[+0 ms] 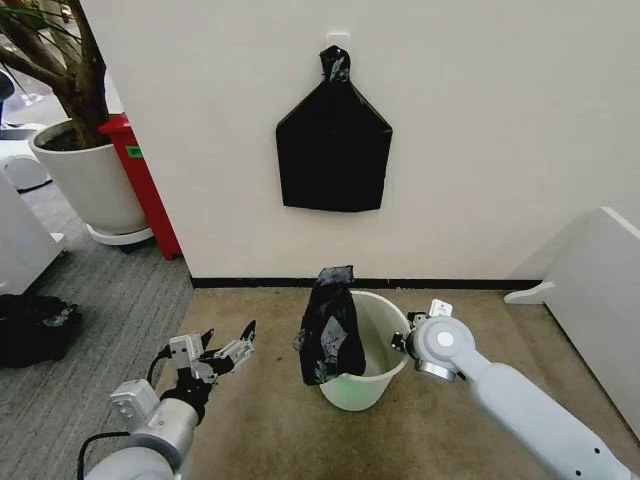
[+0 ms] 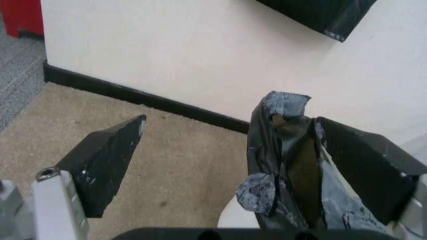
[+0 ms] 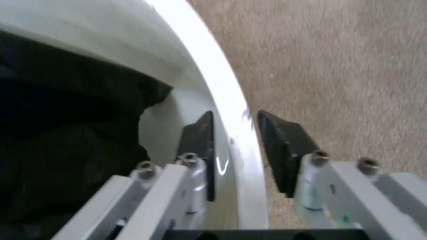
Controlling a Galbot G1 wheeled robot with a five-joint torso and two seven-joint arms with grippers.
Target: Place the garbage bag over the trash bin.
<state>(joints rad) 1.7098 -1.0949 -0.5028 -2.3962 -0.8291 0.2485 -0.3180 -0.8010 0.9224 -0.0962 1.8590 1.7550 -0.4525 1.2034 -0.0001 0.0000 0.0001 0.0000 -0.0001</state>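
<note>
The white trash bin (image 1: 372, 345) stands on the beige carpet near the wall. The black garbage bag (image 1: 328, 328) hangs crumpled over the bin's left rim, partly inside and partly down the outside, with a peak sticking up. My left gripper (image 1: 228, 338) is open, to the left of the bag and apart from it. In the left wrist view the left gripper (image 2: 230, 122) has its jaws wide apart, and the garbage bag (image 2: 283, 165) shows past one finger. My right gripper (image 3: 235, 117) is at the bin's right rim (image 3: 230, 100), one finger inside and one outside, opening to let go of it.
A flat black bag bundle (image 1: 333, 150) hangs on the wall above the bin. A big white plant pot (image 1: 92, 185) and a red post (image 1: 145, 185) stand at the back left. A dark object (image 1: 35, 325) lies on the grey floor at left. White furniture (image 1: 600, 290) stands at right.
</note>
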